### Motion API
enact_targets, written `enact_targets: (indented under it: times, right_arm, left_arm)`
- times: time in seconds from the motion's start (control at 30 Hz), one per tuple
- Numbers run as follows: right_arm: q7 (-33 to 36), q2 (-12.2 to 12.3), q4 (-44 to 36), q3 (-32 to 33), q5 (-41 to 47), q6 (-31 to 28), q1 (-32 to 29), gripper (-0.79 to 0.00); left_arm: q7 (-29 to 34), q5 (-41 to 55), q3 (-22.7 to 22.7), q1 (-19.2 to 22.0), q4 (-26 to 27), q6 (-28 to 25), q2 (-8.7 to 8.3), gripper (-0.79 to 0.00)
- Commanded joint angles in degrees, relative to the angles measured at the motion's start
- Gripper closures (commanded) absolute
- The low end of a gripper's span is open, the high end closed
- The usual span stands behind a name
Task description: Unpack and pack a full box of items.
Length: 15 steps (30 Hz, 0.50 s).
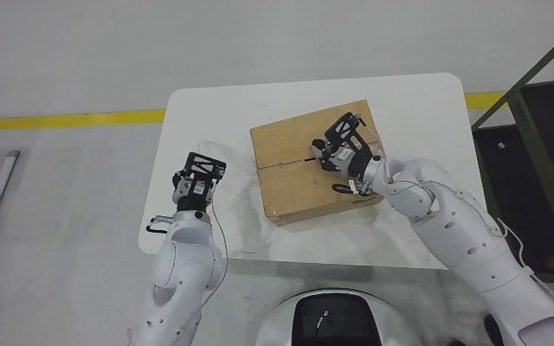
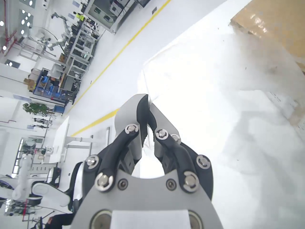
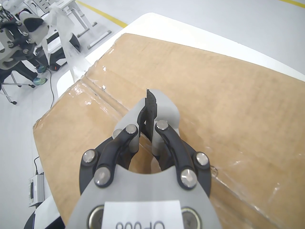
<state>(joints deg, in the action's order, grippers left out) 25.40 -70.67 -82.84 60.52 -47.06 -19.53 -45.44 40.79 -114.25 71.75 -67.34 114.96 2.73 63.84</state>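
One box seam (image 3: pixel 112 98) runs ahead right under our right gripper (image 3: pixel 149 104), pinched shut; left gripper (image 2: pixel 146 110) off beside, pinching white strip (image 3: pixel 65 36).

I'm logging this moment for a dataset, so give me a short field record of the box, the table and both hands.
box: cardboard, closed, glossy tape along its centre seam, on the white table
right hand: shut, over the box top by the seam
left hand: beside the box, above the table, shut on a white strip
white strip: hangs loose from the left hand
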Motion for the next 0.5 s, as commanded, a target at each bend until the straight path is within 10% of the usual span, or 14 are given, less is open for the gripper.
enact_targets:
  times: [0.0, 0.47]
  right_arm:
    - [0.1, 0.0, -0.3, 0.3, 0.1, 0.0, -0.2, 0.000]
    - [0.2, 0.1, -0.7, 1.3, 0.1, -0.9, -1.1, 0.000]
  left_arm:
    - [0.1, -1.3, 0.7, -0.6, 1.5, -2.7, -0.12, 0.000]
    - [-2.5, 0.6, 12.3, -11.2, 15.6, -19.4, -1.28, 0.000]
